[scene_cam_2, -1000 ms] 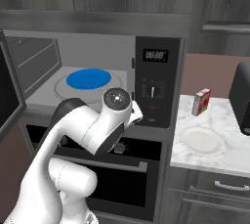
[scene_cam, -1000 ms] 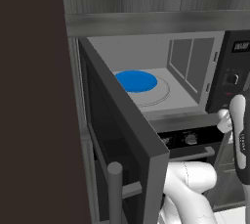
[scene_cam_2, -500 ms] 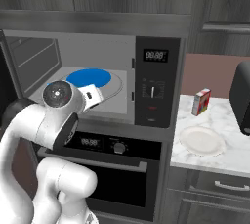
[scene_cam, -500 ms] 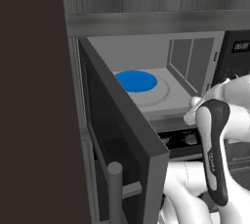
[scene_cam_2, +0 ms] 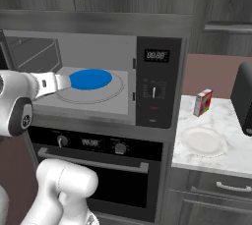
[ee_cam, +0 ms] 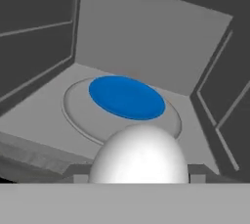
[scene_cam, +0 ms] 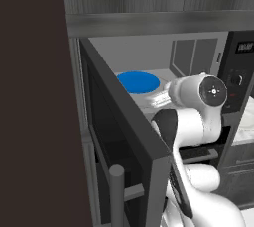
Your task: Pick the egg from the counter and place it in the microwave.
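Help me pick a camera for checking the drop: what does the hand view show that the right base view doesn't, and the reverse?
Hand view alone: the egg close up at the bottom, held at the hand, short of the blue plate.

Right base view alone: the microwave's control panel, the counter with a white plate and a small carton, and the oven below.

Both: the microwave interior, the glass turntable and the blue plate on it.
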